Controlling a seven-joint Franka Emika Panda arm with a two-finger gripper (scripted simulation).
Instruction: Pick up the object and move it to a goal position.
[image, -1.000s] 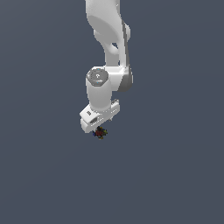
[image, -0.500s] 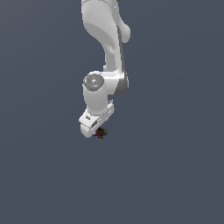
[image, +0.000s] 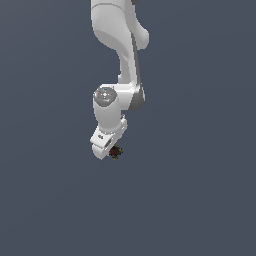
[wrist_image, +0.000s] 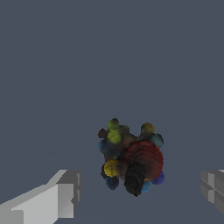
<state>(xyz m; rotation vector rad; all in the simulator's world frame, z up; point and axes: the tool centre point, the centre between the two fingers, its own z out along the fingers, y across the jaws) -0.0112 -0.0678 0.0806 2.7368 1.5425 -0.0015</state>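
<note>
The object is a tiny dark lump with red, green, blue and yellow specks, lying on the grey floor just under the white hand. In the wrist view the object sits in the gap between the two fingers, touching neither. One grey-white finger stands well off one side of it and the other finger off the opposite side. My gripper is open around the lump. No marker for the goal position shows in either view.
The white arm comes down from the top of the exterior view. Flat grey floor surrounds the lump on every side, with no other objects or edges visible.
The arm's wrist has shifted a little toward the exterior view's left and lowered slightly. The lump has stayed where it was.
</note>
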